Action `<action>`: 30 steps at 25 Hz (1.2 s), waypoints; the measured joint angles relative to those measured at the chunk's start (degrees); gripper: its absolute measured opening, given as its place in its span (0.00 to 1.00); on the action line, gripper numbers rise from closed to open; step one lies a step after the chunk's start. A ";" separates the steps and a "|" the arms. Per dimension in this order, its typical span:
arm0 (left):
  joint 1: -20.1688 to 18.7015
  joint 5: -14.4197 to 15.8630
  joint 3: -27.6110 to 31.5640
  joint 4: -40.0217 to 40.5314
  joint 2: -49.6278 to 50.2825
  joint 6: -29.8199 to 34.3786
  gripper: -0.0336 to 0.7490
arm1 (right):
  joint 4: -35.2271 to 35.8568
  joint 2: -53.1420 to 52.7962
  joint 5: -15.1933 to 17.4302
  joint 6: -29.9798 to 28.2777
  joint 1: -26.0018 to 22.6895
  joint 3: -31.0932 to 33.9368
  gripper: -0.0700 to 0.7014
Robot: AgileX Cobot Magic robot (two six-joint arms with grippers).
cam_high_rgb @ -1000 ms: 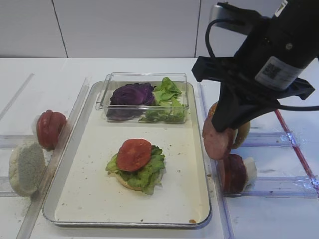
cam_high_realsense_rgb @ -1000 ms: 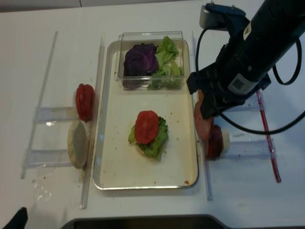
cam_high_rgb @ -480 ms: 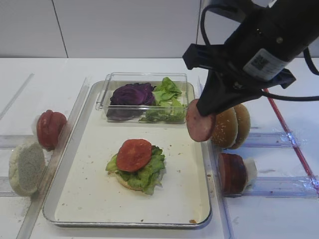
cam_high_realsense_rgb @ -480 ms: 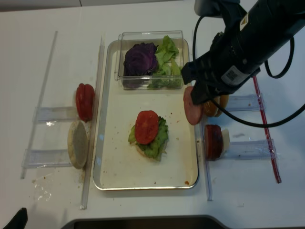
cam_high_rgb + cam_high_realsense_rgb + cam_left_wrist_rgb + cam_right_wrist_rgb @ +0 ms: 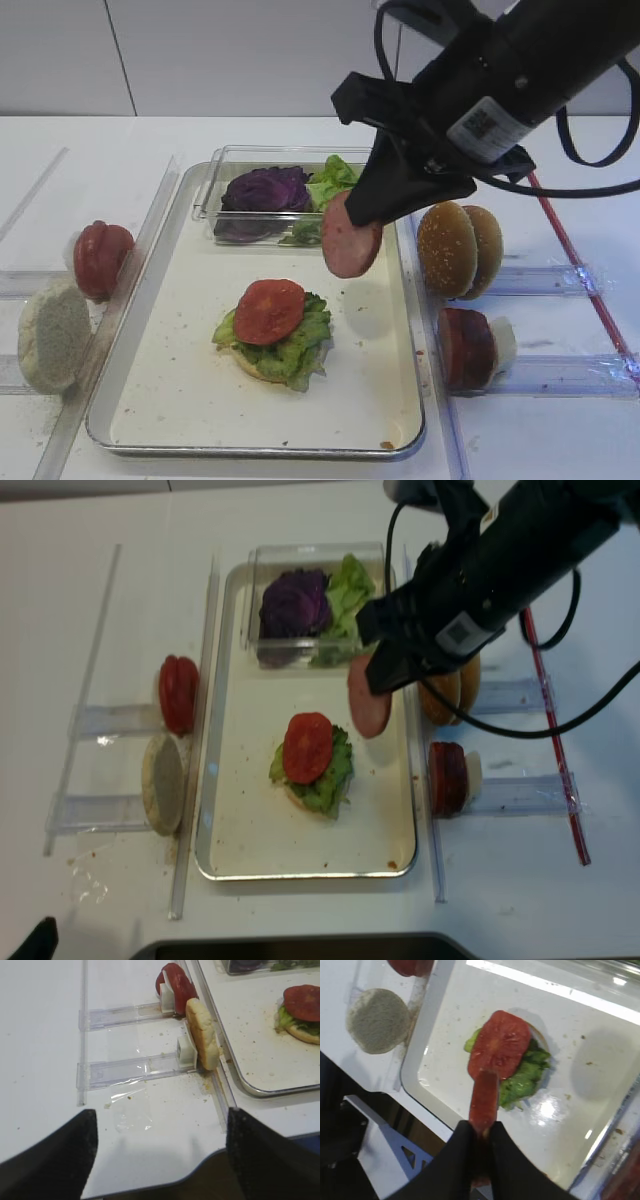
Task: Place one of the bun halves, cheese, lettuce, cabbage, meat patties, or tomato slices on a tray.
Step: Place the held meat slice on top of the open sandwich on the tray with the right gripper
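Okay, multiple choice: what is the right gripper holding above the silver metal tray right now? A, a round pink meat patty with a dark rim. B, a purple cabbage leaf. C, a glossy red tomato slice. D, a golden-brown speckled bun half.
A: the right gripper is shut on a round pink meat patty with a dark rim, hanging on edge over the silver metal tray.

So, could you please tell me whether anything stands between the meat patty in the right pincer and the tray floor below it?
Nothing visible does. The meat patty hangs from the right pincer over bare tray floor, right of the tomato-topped stack and in front of the clear box.
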 joint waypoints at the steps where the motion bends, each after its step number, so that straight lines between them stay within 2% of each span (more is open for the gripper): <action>1: 0.00 0.00 0.00 0.00 0.00 0.00 0.67 | 1.89 0.26 0.10 -1.07 0.00 0.00 0.23; 8: 0.00 0.00 0.00 0.03 0.00 0.00 0.67 | 13.65 3.47 5.31 -9.50 -4.08 0.00 0.23; 14: 0.00 0.00 0.00 0.03 0.00 0.00 0.67 | 20.82 7.28 7.66 -14.76 -4.43 0.00 0.23; 17: 0.00 0.00 0.00 0.03 0.00 0.00 0.67 | 23.88 9.69 7.66 -17.13 -4.43 0.00 0.23; 24: 0.00 0.00 0.00 0.03 0.00 0.00 0.67 | 25.25 11.65 7.66 -19.21 -4.43 0.53 0.23; 27: 0.00 0.00 0.00 0.03 0.00 0.00 0.67 | 27.57 11.65 7.43 -21.23 -4.43 3.59 0.23; 30: 0.00 0.00 0.00 0.03 0.00 0.00 0.67 | 32.83 11.65 7.34 -25.76 -4.43 7.88 0.23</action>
